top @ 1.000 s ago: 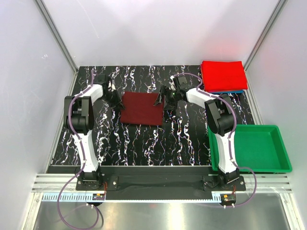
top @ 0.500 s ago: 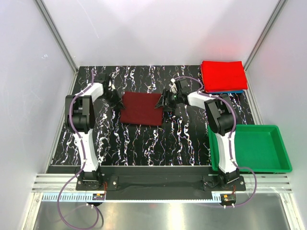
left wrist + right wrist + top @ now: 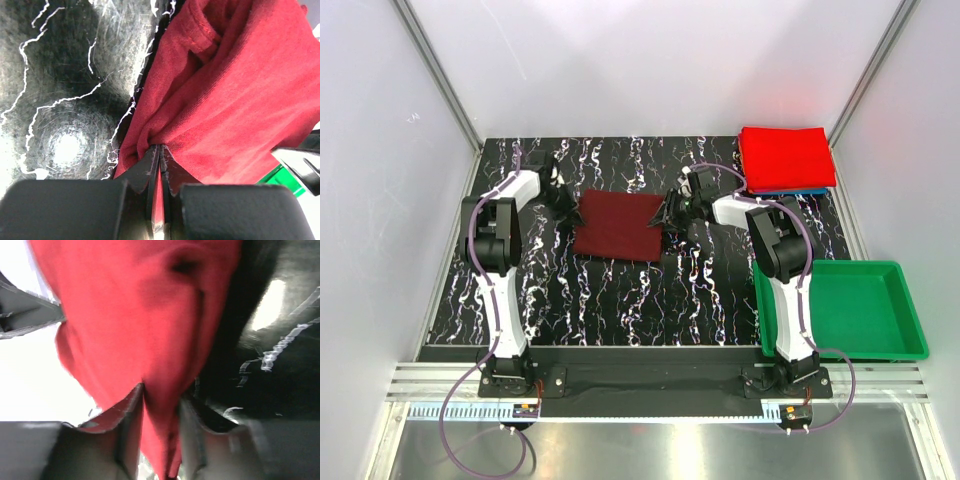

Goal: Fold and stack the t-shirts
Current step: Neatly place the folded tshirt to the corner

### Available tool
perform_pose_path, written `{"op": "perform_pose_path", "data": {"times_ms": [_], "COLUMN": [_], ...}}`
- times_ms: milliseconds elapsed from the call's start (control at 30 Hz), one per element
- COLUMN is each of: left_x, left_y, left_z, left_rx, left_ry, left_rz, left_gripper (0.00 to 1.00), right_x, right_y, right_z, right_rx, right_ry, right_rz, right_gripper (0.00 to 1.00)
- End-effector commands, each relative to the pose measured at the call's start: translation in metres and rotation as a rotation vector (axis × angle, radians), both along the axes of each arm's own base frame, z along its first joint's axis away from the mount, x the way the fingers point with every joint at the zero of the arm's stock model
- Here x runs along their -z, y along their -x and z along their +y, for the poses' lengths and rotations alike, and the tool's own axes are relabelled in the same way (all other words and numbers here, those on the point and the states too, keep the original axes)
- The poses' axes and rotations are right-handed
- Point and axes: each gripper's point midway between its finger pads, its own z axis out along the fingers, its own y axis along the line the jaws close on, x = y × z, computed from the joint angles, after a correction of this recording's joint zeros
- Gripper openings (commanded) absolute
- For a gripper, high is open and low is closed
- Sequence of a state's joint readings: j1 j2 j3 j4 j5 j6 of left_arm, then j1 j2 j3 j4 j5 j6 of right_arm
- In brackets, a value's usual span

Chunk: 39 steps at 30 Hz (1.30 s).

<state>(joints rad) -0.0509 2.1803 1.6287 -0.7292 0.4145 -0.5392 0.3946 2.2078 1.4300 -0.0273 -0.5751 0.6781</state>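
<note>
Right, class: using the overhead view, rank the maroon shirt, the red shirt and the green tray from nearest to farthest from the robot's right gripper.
1. The maroon shirt, mid-table: its right edge is in the right gripper.
2. The red shirt, far right corner.
3. The green tray, near right edge.

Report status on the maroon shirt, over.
Left gripper shut on maroon shirt, left edge. Right gripper pinching its right edge. Shirt folded to a rectangle, nothing lying on it. Red shirt stacked far right.
</note>
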Motion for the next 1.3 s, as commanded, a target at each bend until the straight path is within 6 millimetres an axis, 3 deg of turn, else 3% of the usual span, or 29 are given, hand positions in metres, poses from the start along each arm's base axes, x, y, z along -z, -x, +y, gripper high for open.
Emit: {"op": "perform_pose_path", "data": {"times_ms": [0, 33, 133, 233, 267, 467, 500, 533, 633, 700, 833, 1000, 1033, 1167, 1267], "left_x": [0.02, 0.018, 0.017, 0.017, 0.015, -0.014, -0.018, -0.025, -0.052, -0.07, -0.093, -0.088, -0.082, -0.063, -0.055], "left_y": [0.001, -0.007, -0.021, -0.033, -0.041, -0.086, -0.089, -0.094, -0.105, -0.111, -0.111, -0.089, -0.081, -0.06, -0.053], "left_z": [-0.001, -0.004, -0.02, -0.039, -0.044, -0.098, -0.102, -0.104, -0.097, -0.084, -0.064, -0.043, -0.04, -0.035, -0.033], "left_rx": [-0.014, -0.016, -0.016, -0.035, -0.044, -0.055, -0.058, -0.068, -0.071, -0.094, -0.129, -0.115, -0.097, -0.075, -0.059], "left_ry": [-0.042, -0.035, -0.014, 0.021, 0.04, 0.215, 0.231, 0.24, 0.242, 0.253, 0.276, 0.231, 0.202, 0.167, 0.149], "left_rz": [0.042, 0.027, 0.014, 0.007, -0.009, -0.103, -0.107, -0.119, -0.191, -0.223, -0.25, -0.228, -0.216, -0.171, -0.147], "left_gripper": [0.07, 0.07, 0.07, 0.07, 0.07, 0.08, 0.08, 0.09, 0.17, 0.3, 0.36, 0.36, 0.36, 0.36, 0.35], "right_x": [0.016, 0.016, 0.013, 0.004, -0.009, -0.033, -0.034, -0.044, -0.04, -0.037, -0.042, -0.018, -0.016, -0.019, -0.023], "right_y": [-0.004, -0.005, -0.021, -0.043, -0.057, -0.09, -0.089, -0.099, -0.105, -0.109, -0.117, -0.116, -0.116, -0.113, -0.114], "right_z": [-0.015, -0.02, -0.044, -0.069, -0.073, -0.098, -0.102, -0.106, -0.117, -0.13, -0.138, -0.13, -0.126, -0.123, -0.134], "right_rx": [0.06, 0.061, 0.091, 0.113, 0.107, 0.065, 0.056, 0.058, 0.06, 0.076, 0.051, 0.016, 0.01, 0.013, 0.042], "right_ry": [0.086, 0.102, 0.168, 0.217, 0.223, 0.283, 0.291, 0.291, 0.295, 0.296, 0.281, 0.237, 0.219, 0.171, 0.168], "right_rz": [0.006, 0.015, 0.01, -0.017, -0.059, -0.099, -0.081, -0.111, -0.088, -0.078, -0.106, -0.06, -0.052, -0.068, -0.091], "right_gripper": [0.37, 0.29, 0.19, 0.12, 0.07, 0.01, 0.0, 0.0, 0.0, 0.0, 0.01, 0.12, 0.27, 0.64, 0.75]}}
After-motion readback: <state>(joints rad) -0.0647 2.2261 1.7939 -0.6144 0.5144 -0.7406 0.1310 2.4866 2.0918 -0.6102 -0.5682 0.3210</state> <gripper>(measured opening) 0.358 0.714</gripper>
